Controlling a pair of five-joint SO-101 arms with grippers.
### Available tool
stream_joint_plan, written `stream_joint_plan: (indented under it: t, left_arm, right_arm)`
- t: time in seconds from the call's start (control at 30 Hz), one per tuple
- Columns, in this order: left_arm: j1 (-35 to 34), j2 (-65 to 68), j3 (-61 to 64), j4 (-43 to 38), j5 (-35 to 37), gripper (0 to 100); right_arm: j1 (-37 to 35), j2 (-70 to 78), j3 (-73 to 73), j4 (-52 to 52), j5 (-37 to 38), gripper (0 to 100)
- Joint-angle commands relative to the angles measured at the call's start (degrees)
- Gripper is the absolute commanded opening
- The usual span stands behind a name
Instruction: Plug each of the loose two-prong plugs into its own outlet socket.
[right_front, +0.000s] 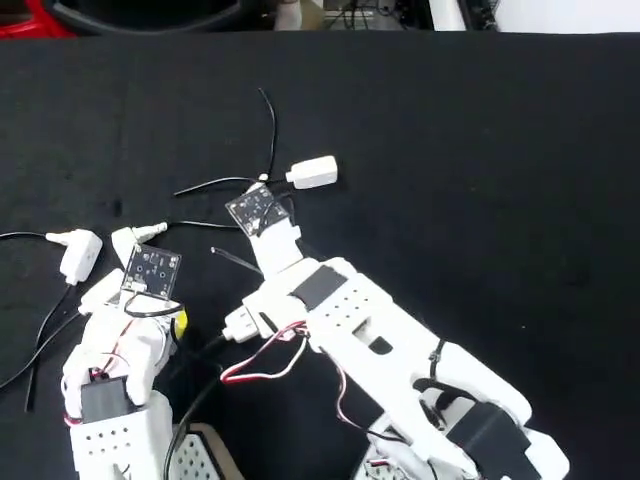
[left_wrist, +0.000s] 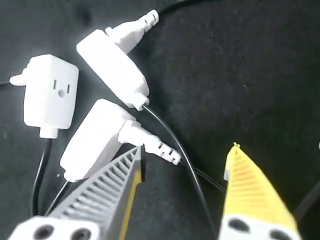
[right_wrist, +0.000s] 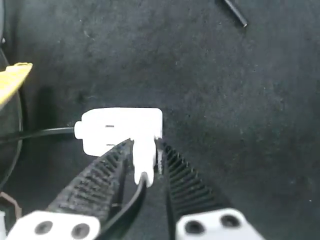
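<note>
left fingers (left_wrist: 250, 180) spread wide | right fingers (right_wrist: 185, 175) clamped on white plug (right_wrist: 144, 162)

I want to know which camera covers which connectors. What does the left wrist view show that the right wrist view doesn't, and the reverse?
The left wrist view adds a three-hole outlet socket, a long white socket beside it with a plug in it and another plug seated in a socket by the grey finger, with the left pincer open over them. The right wrist view adds a two-slot socket block and a gripped plug against it, pinched in the right pincer. Both share the black table and black cords.
</note>
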Motion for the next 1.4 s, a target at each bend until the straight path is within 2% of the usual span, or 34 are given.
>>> stream_joint_plan:
  t: [0.0,0.2,0.37,0.43,0.6,0.7,0.83,0.93,1.0,1.07,1.1,1.17,1.23,1.37]
  left_arm:
    - [-0.6,-0.3,-0.5,-1.1,-0.1,26]
    - [-0.5,-0.3,-0.5,-1.1,-0.1,26]
    - [-0.2,-0.3,-0.4,-1.0,-0.1,26]
    - [-0.1,-0.3,-0.5,-0.9,-0.1,26]
    - [0.0,-0.2,-0.9,-0.6,-0.1,26]
    - [0.4,-0.1,-1.5,-0.6,-0.1,26]
    - [3.3,-0.1,-4.4,4.2,0.1,27]
    - [8.0,-0.1,-7.2,7.4,0.1,27]
    - [12.4,0.2,-8.7,8.4,0.0,27]
    - [18.2,0.3,-8.3,7.6,0.0,27]
    - [21.8,0.3,-7.3,6.9,0.0,28]
    - [26.3,0.4,-5.7,6.1,0.2,31]
    - [26.5,0.4,-4.9,5.9,-0.1,33]
    - [27.0,3.7,-6.0,3.8,-1.1,33]
  right_arm:
    - [-0.8,0.4,-0.1,-1.3,-2.1,1.1]
    - [-3.5,9.3,-0.8,-5.9,-3.5,1.1]
    - [-3.6,11.9,-5.9,-0.6,-3.3,1.7]
    - [-3.5,10.5,-7.4,2.8,-3.5,7.3]
    - [-3.6,3.6,-8.0,6.9,-3.5,29.2]
    - [-3.5,-2.8,-8.1,11.7,-3.3,34.5]
    - [-3.2,-13.7,-8.1,21.7,-0.1,34.4]
    - [-1.2,-21.4,-8.1,29.7,4.0,29.5]
    - [3.3,-25.5,-8.4,32.1,7.6,19.9]
    - [9.2,-28.0,-8.4,32.3,12.9,4.1]
    - [12.4,-28.6,-8.4,32.2,14.9,0.5]
    - [18.3,-28.6,-8.5,32.0,16.1,6.0]
    - [22.4,-27.6,-8.3,30.2,16.4,2.7]
    - [23.9,-23.0,-8.3,28.1,16.4,1.4]
